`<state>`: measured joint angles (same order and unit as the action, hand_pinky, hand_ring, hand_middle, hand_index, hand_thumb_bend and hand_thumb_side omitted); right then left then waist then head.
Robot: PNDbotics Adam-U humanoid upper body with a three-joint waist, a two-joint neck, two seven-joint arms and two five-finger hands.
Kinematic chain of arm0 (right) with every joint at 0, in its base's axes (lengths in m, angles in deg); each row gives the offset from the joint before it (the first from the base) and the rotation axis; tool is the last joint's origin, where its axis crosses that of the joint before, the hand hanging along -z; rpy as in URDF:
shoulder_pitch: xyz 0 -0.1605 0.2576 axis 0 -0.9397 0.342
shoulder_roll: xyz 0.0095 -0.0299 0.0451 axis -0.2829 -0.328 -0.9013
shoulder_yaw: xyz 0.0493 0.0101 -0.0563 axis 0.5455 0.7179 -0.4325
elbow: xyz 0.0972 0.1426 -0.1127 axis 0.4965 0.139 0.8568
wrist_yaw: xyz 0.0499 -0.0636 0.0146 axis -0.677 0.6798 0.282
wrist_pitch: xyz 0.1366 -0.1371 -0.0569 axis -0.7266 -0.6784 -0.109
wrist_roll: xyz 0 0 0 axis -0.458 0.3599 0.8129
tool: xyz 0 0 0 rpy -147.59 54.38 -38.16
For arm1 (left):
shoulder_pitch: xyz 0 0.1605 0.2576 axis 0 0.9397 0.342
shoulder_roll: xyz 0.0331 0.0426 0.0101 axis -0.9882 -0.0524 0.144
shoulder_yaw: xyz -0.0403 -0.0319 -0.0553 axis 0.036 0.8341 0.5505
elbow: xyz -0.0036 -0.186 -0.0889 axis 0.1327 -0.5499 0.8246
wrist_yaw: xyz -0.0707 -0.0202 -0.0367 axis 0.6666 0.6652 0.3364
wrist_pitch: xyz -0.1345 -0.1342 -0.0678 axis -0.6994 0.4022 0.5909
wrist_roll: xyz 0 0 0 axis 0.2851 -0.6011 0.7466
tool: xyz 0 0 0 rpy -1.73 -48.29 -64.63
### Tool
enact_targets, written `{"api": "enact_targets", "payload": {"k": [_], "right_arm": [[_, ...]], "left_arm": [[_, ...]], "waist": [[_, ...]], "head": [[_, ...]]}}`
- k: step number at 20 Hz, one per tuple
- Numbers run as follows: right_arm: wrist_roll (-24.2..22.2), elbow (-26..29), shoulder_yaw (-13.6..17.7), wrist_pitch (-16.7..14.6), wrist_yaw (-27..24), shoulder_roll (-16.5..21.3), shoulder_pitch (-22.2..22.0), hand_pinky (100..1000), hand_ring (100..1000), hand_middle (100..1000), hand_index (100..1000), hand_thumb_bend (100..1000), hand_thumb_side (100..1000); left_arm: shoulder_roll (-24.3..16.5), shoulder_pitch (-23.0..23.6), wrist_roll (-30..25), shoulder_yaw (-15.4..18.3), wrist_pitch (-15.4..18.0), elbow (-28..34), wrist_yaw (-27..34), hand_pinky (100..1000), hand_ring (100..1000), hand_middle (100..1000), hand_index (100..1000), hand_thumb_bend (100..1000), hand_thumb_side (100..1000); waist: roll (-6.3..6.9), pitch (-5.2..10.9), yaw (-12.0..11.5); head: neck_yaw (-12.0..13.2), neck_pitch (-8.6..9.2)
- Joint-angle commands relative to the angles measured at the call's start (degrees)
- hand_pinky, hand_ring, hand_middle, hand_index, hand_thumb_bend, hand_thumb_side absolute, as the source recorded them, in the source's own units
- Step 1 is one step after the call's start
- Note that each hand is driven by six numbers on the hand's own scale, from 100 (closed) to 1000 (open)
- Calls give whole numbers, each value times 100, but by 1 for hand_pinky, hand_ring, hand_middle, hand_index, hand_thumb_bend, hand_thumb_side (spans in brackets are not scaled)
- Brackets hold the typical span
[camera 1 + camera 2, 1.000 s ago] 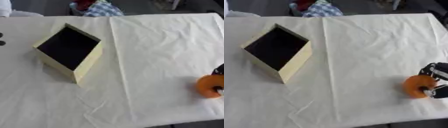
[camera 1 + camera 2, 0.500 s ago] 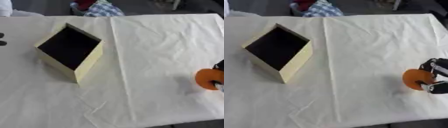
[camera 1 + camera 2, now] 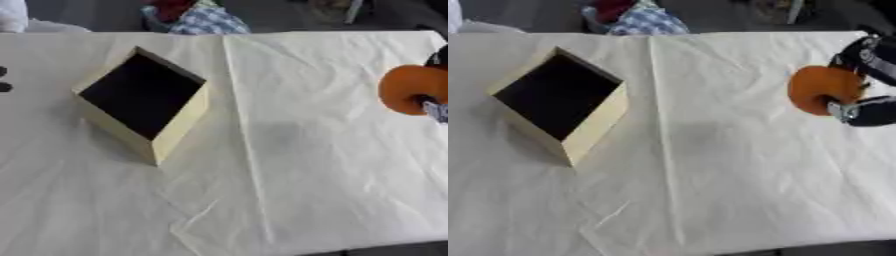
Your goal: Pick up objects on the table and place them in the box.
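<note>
The orange ring [image 3: 822,90] sits clasped in the right hand [image 3: 866,80] at the table's right edge, apparently lifted off the white cloth [image 3: 728,165] — the open box [image 3: 562,107] lies well apart to its left, mouth up; fingers curl round the ring from above and below — the left hand barely shows, state unclear

A matt white cloth [image 3: 728,170], creased and wrinkled, covers the table. The box [image 3: 560,105] has pale, smooth, wood-like walls (the inside is dark and dull). The round orange object [image 3: 820,90] looks smooth and matt. The right hand [image 3: 866,107] holding it is black plastic with silvery metal joints.
</note>
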<state>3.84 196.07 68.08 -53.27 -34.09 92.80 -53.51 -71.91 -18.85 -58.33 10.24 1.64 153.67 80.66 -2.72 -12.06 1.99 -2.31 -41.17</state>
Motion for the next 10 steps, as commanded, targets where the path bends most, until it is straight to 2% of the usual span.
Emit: {"api": "enact_targets", "payload": {"k": [1, 10], "right_arm": [[-203, 97, -87, -21, 3, 211, 433, 512, 529, 420, 525, 100, 100], [-584, -409, -599, -107, -45, -323, 2000, 507, 527, 420, 530, 100, 100]], "left_arm": [[-17, -54, -40, -18, -3, 111, 21, 615, 663, 700, 677, 100, 802], [6, -73, -111, -67, -31, 111, 62, 616, 662, 701, 671, 100, 802]], "waist": [[-8, 89, -24], [-26, 103, -118]], "head": [[-58, 63], [-156, 88]]}}
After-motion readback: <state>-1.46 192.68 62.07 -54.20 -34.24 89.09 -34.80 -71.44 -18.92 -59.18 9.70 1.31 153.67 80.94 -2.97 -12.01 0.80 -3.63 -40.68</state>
